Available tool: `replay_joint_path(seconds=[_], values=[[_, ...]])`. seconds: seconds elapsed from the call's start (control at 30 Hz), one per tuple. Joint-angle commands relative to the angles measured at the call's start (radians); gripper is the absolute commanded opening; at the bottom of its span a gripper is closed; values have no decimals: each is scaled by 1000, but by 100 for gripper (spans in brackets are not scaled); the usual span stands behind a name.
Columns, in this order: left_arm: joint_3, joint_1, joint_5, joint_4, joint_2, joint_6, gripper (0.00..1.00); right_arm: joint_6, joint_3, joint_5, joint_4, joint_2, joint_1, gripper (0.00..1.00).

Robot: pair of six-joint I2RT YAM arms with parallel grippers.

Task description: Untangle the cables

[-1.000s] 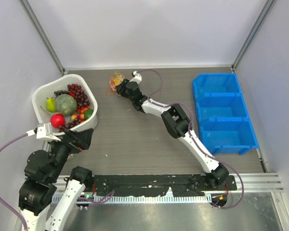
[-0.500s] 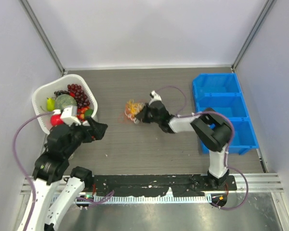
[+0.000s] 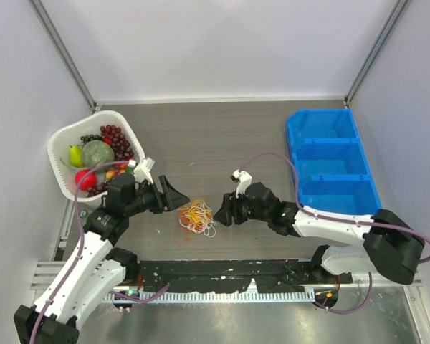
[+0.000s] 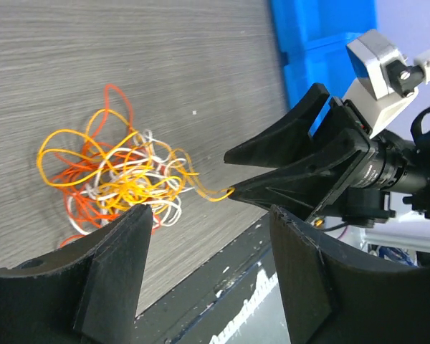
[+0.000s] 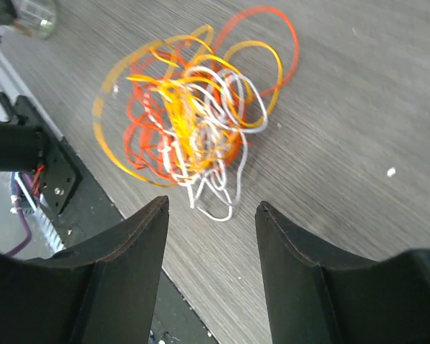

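The cables [image 3: 195,215] are a small messy ball of thin strings. They are orange, yellow, red and white, all looped over each other. The ball lies on the grey table [image 3: 222,143], near the front edge, right between the two grippers. The left gripper [image 3: 178,194] sits just beside it, jaws wide, nothing in them. The right gripper [image 3: 219,213] is wide apart too, and one yellow strand reaches up to its tip.

The cables [image 5: 186,115] look like thin, smooth, slightly glossy cords. The table [image 3: 201,136] is matt grey wood-grain. The bins [image 3: 322,141] are glossy blue plastic, the basket [image 3: 63,135] white plastic.
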Motion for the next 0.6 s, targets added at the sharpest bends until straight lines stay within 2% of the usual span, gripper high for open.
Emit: replay_joint_path(seconds=[0.0,0.1,0.2,0.3,0.43,0.5,0.53,0.57], values=[[-32,-8,35,66,-116,-55,70,-239,94,-34,-150,-82,22,57],[-58,-8,26,19,-161,-60,69,-330,137,-74,-115,-70,28,59],[-90,-8,41,2,-193,-75,62,-357,215,-38,-93,-16,28,61],[-101,-8,81,-8,-192,-84,55,-353,266,-173,-61,106,30,61],[-102,-8,147,-8,-159,-93,49,-310,209,-252,108,182,59,59],[-117,-8,151,15,-153,-105,46,-284,191,-258,145,179,60,47],[-127,-8,154,37,-147,-119,44,-272,185,-255,148,158,60,33],[-145,-8,162,76,-141,-138,43,-265,182,-239,148,144,60,25]])
